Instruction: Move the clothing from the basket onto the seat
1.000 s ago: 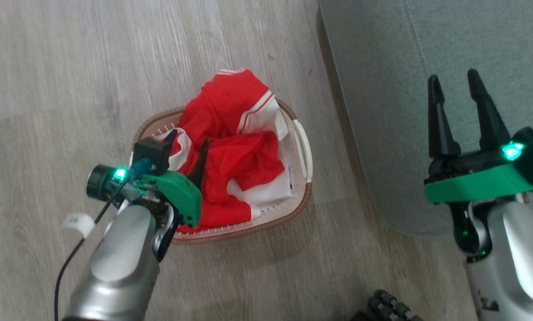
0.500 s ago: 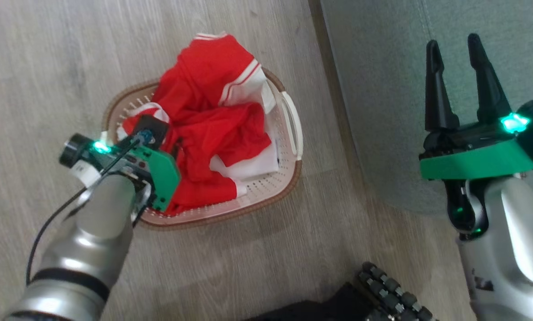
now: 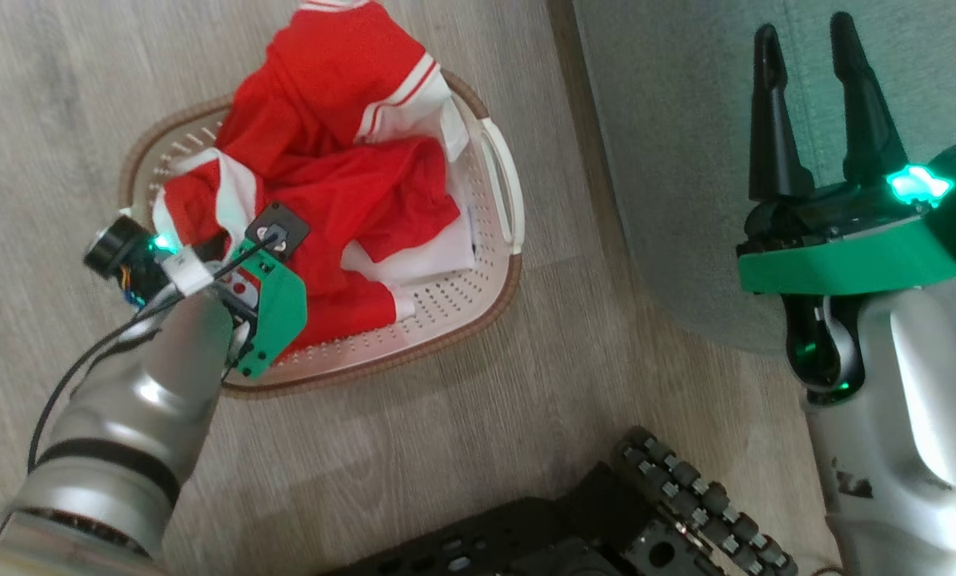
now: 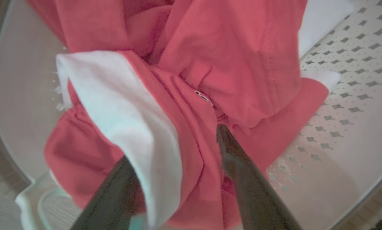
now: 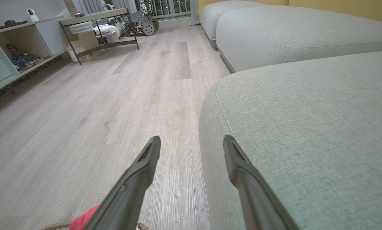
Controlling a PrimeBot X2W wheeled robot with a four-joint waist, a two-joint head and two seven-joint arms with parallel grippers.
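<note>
Seat [image 3: 686,144]: grey-green cushion on the right. Wood floor [image 3: 462,448] to its left. Basket [image 3: 446,300] stands on the floor near the seat's edge. Clothing [image 3: 350,184]: 2 red garments heaped in the basket, far end spilling over the rim. Left gripper [image 4: 175,143] is down in the heap, 2 fingers spread, a white-trimmed fold between them. Right gripper [image 3: 802,28] hangs over the seat's left edge, fingers apart, holding nothing.
</note>
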